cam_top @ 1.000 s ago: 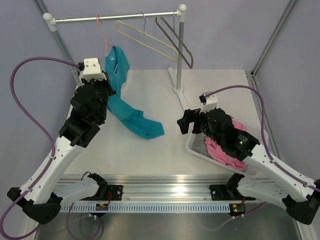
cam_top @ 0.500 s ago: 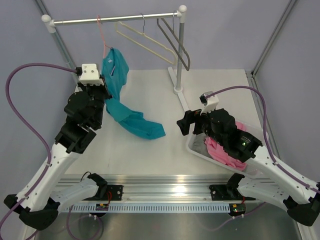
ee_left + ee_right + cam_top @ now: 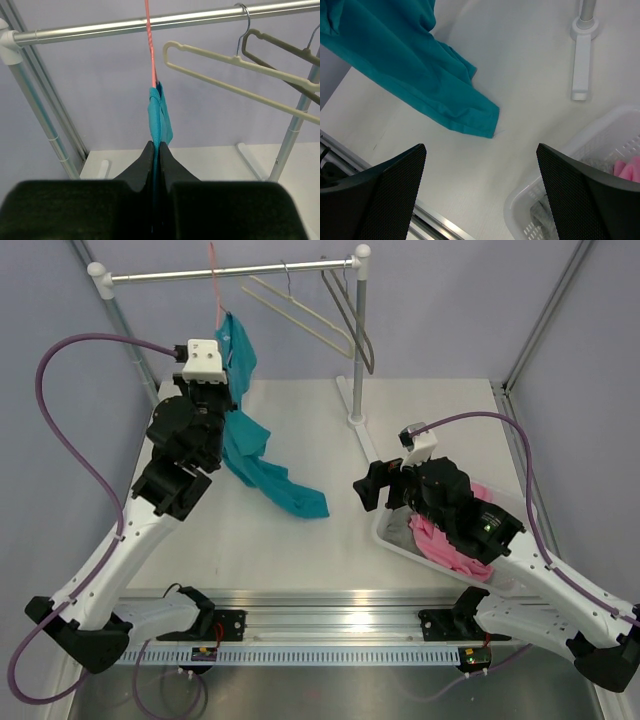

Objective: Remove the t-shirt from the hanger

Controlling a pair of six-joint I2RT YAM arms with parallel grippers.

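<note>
Teal blue-green cotton t-shirt (image 3: 270, 480) hung on thin pink wire hanger (image 3: 216, 290) above far-left tabletop (image 3: 420, 420) corner, tail trailing on it; left pincer (image 3: 155, 147) pressed together, pinching t-shirt; right pincer (image 3: 480, 150) spread, empty.

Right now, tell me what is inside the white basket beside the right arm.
A pink cloth and a grey cloth lie in the white basket. The right arm covers most of its inside, so anything else there is hidden.
</note>
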